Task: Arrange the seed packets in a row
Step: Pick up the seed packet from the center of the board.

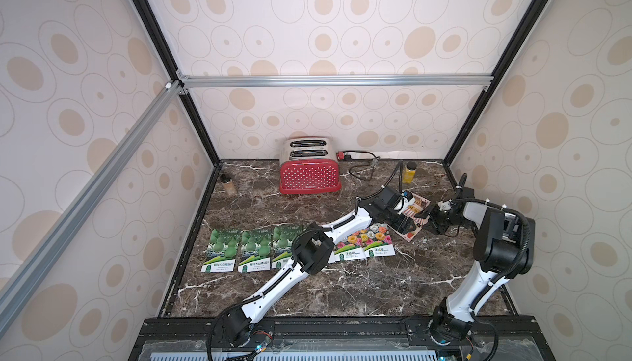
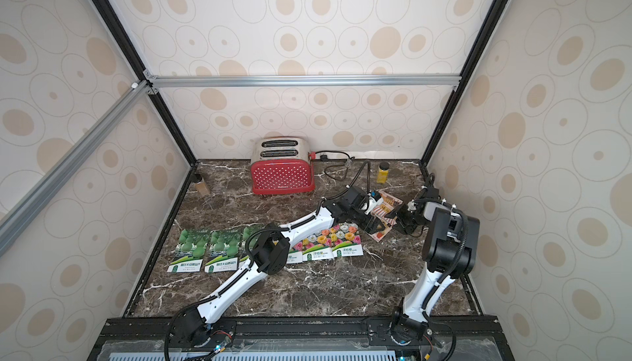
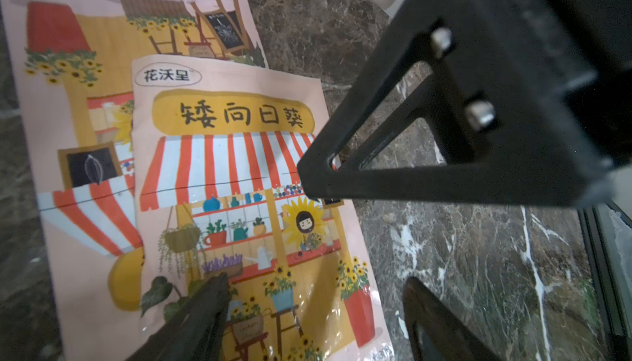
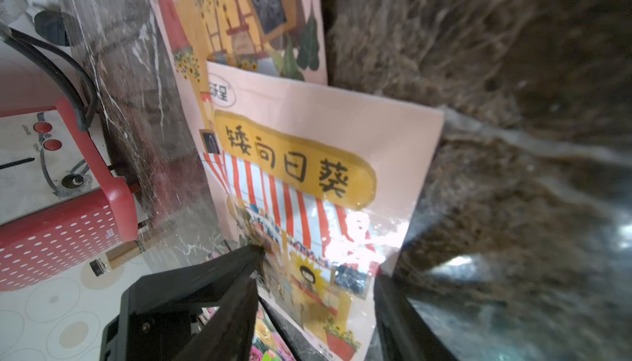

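Left gripper (image 3: pixel 261 229), jaws spread wide, reaches over the top peach packet (image 3: pixel 222 157) with one tip at its side edge, apparently to part it from the peach packet underneath (image 3: pixel 68 119) near the worktop's (image 1: pixel 342 291) back right corner. Right gripper (image 4: pixel 319 263) straddles the same packet's end, jaws apart; whether they pinch it cannot be told. Green packets (image 1: pixel 222 249) and flower packets (image 1: pixel 362 243) already form a row from the left edge.

green gourd packets (image 1: pixel 254 249): flat, side-by-side row | flower packets (image 1: pixel 376 239): continuing row | peach packets (image 3: pixel 232 171): overlapping, behind row
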